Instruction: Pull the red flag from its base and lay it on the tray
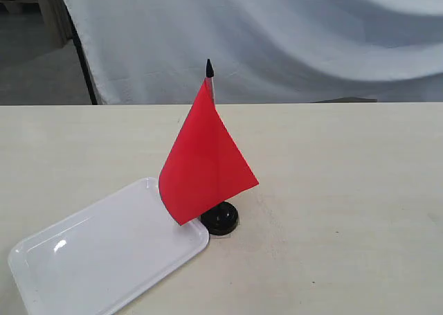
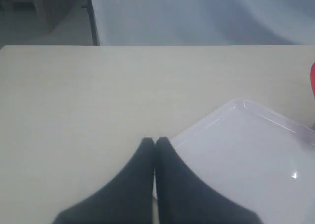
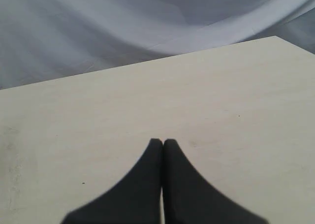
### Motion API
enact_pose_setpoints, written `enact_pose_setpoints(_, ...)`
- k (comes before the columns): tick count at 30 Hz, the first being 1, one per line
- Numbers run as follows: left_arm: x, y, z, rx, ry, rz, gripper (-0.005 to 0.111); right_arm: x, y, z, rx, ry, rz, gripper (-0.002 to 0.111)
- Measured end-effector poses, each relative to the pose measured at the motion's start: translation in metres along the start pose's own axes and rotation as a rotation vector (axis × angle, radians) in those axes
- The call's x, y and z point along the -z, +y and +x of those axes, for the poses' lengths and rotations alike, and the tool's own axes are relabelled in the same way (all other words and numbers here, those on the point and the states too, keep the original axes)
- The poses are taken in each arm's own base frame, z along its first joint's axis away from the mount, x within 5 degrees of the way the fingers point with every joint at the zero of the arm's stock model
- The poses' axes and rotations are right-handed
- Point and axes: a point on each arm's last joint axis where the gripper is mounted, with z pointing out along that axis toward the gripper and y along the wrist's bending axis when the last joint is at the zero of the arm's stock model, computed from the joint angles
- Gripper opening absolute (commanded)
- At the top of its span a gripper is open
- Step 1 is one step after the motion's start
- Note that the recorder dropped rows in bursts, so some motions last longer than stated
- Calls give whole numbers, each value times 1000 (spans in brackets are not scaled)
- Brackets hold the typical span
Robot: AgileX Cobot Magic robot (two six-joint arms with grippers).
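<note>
The flag (image 1: 208,159) is standing upright in its base (image 1: 221,218), about midway between the worktop's (image 1: 346,190) left and right edges and well in from the far edge. Its red cloth is hanging down and billowing to both sides, hiding most of the stick (image 1: 210,86). Only the top of the stick is showing, with the black tip (image 1: 209,68) pointing straight up. The base is sitting on the bare worktop just beside the tray (image 1: 104,253). Whether the two are touching, we cannot tell.

The tray is lying skewed to the worktop's edges, stretching from the base toward the near left corner. The lower edge of the red cloth is hanging over the tray's end beside the base.

We are keeping our left gripper (image 2: 155,141) closed, its two dark fingers (image 2: 142,175) meeting at the tips and gripping nothing. It is sitting at a corner of the tray (image 2: 256,150), with the tips over bare worktop (image 2: 98,96) and a sliver of the flag (image 2: 312,81) showing beyond the tray.

Our right gripper (image 3: 163,143) is closed and empty too, its tips pressed together. It is over plain worktop (image 3: 221,86), facing the far edge — toward the far right corner.

Behind the far edge a pale sheet (image 1: 277,38) is hanging in loose folds.
</note>
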Motion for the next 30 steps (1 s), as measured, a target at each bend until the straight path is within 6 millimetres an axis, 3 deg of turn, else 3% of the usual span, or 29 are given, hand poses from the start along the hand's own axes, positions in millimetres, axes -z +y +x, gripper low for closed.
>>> enact_pose_setpoints(15,0,0,0,0,0,0,0,0,1,-4,0,-47,-10,-1)
enact_pose_setpoints(26,0,0,0,0,0,0,0,14,10,-47,-11,-542,-121,-1)
enact_pose_setpoints(30,0,0,0,0,0,0,0,25,13,-61,-178,-726,-227,-1)
